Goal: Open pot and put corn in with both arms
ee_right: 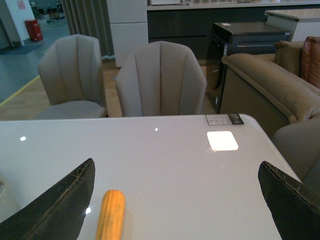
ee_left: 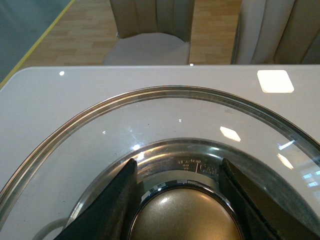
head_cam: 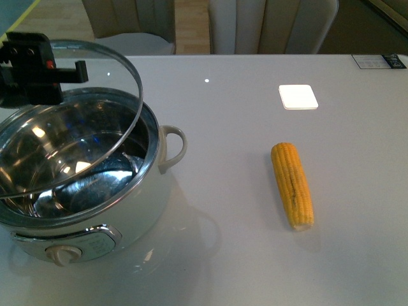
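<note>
Corn (head_cam: pixel 292 185) lies flat on the table (head_cam: pixel 242 108), well right of the pot (head_cam: pixel 95 210). Left gripper (ee_left: pixel 181 205) is clenched on the lid (head_cam: pixel 83 127), tilted over the pot's mouth. Right gripper (ee_right: pixel 176 170) hangs right of the pot, jaws spread wide, empty.

Pots: one large round white electric pot (head_cam: pixel 131 213) with a shiny steel interior.
Lids: one round steel-rimmed glass lid (head_cam: pixel 83 134).
Corn: one husked yellow corn cob (head_cam: pixel 292 185).
Pincers: two, the black left pincer (ee_left: pixel 181 200) and the black right pincer (ee_right: pixel 175 205).
Tables: one glossy white table (head_cam: pixel 255 268).
Chairs: two beige ribbed-back chairs, a nearer chair (ee_right: pixel 161 82) and a farther chair (ee_right: pixel 70 75).
Sofas: one tan sofa (ee_right: pixel 270 87).
Cards: one small printed card (head_cam: pixel 379 61).
</note>
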{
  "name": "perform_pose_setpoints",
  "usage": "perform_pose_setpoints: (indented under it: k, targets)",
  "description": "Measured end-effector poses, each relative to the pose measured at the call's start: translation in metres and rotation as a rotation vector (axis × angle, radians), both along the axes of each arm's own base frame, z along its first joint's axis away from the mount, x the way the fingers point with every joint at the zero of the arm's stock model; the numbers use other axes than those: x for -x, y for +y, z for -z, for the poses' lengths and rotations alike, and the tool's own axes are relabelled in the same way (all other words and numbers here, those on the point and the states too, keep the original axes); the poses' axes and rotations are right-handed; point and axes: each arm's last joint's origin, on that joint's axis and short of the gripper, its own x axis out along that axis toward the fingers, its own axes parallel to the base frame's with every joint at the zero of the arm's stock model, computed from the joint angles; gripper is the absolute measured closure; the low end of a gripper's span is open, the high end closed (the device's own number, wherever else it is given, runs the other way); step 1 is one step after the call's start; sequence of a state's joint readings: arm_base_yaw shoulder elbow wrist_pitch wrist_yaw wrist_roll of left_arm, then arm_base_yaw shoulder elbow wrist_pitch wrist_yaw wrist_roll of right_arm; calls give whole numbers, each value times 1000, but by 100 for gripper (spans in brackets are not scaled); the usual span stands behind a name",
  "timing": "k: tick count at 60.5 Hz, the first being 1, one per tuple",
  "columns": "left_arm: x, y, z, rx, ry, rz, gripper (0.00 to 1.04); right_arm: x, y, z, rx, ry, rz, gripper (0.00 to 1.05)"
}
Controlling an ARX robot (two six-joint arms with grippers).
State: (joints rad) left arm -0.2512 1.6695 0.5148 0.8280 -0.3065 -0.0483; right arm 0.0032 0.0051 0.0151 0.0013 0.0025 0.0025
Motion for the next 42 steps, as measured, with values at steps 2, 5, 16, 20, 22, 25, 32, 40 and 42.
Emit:
perform_pose_setpoints:
  k: [2,5,16,20,22,25,32,40,42]
  targets:
    - [0,3,-3,4,-11,-6,62,0,0,0,0,0,0,9]
    - [-1,11,-9,8,-30,-17,63,0,0,0,0,0,0,9]
    - [-1,53,-21,5,-90,-85,63,0,0,0,0,0,0,9]
    - [1,75,-20,-6,-99,-119,63,0,0,0,0,0,0,9]
    - [3,90,-18,-14,-102,-142,63,0,0,0,0,0,0,9]
    - [5,109,-14,-28,-107,-173,63,0,0,0,0,0,0,9]
    - [10,148,-3,-53,-111,-233,63,0,0,0,0,0,0,9]
    - [20,188,22,-55,-79,-291,63,0,0,0,0,0,0,9]
    - [22,195,28,-51,-67,-300,63,0,0,0,0,0,0,9]
